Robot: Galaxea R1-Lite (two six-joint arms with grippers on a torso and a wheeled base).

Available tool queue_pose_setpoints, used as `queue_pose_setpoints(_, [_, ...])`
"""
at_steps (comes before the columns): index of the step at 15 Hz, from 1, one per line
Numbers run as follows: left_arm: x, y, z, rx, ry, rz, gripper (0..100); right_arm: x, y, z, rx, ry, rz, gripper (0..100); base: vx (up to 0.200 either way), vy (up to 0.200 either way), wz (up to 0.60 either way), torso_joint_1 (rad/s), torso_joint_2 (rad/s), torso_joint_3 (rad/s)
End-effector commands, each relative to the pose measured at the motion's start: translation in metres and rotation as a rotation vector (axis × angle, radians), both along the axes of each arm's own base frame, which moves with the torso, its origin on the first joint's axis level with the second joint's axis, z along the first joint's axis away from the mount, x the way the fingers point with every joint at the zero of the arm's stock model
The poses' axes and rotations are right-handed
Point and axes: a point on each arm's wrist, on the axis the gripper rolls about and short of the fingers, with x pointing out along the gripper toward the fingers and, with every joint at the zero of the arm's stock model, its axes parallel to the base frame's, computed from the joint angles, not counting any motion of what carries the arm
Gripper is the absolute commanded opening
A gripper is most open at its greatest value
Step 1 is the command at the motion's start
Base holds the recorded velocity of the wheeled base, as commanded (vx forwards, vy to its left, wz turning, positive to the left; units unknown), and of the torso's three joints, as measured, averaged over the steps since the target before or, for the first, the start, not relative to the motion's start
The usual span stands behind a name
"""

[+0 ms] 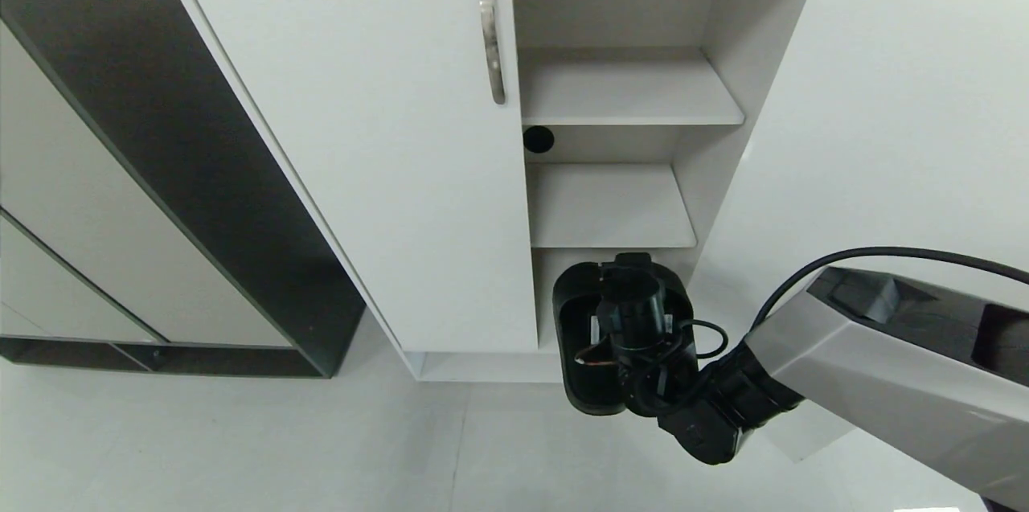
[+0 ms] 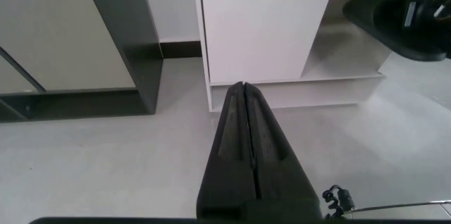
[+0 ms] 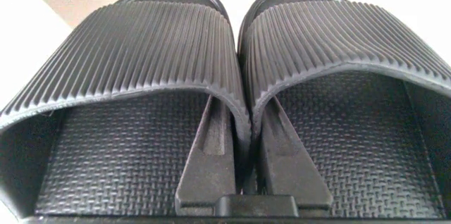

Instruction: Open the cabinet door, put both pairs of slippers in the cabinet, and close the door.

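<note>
A pair of black slippers hangs side by side at the mouth of the cabinet's bottom compartment, toes pointing in. My right gripper is shut on them. In the right wrist view its fingers reach under the ribbed straps, one in each slipper, pinching the two inner walls together. The cabinet's right door stands swung open. My left gripper is shut and empty, low over the floor in front of the cabinet, with the slippers off to its far side.
The left cabinet door is closed, with a metal handle. Two bare white shelves sit above the bottom compartment. A dark panel and another white unit stand to the left. Grey floor is in front.
</note>
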Motion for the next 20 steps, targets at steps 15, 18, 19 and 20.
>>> queue_pose_setpoints(15, [0.000, 0.000, 0.000, 0.002, 0.002, -0.001, 0, -0.004, -0.006, 0.011, -0.022, -0.189, -0.015, 0, 0.040, 0.000, 0.00, 0.000, 0.00, 0.000])
queue_pose_setpoints(18, [0.000, 0.000, 0.000, 0.002, 0.002, -0.001, 0, -0.004, -0.007, 0.010, -0.022, -0.189, -0.013, 0, 0.200, 0.000, 0.00, 0.001, 0.00, 0.002])
queue_pose_setpoints(19, [0.000, 0.000, 0.000, 0.002, 0.002, -0.001, 0, -0.004, -0.007, 0.010, -0.023, -0.188, -0.013, 0, 0.200, 0.000, 0.00, 0.002, 0.00, 0.002])
queue_pose_setpoints(20, [0.000, 0.000, 0.000, 0.002, 0.002, -0.001, 0, -0.003, -0.007, 0.010, -0.023, -0.188, -0.013, 0, 0.200, 0.000, 0.00, 0.007, 0.00, 0.002])
